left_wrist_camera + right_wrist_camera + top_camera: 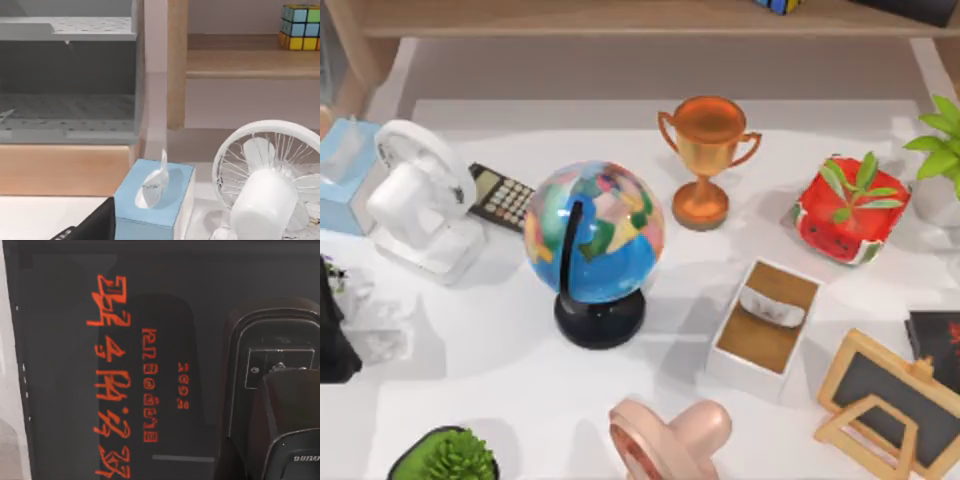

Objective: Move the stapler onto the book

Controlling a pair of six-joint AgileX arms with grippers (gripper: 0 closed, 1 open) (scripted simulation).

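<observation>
The black stapler (272, 405) appears already to rest on the dark red-lettered book (125, 390) at the worktop's right edge, right pincer's state unreadable, leaving perhaps only withdrawal.

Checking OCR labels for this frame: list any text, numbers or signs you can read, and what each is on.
Black book cover: red-orange glyph columns, not legible as words.
Black stapler: small white print at its lower edge, too blurred to read.
Calculator: key markings too small.
Globe: no legible labels.
</observation>
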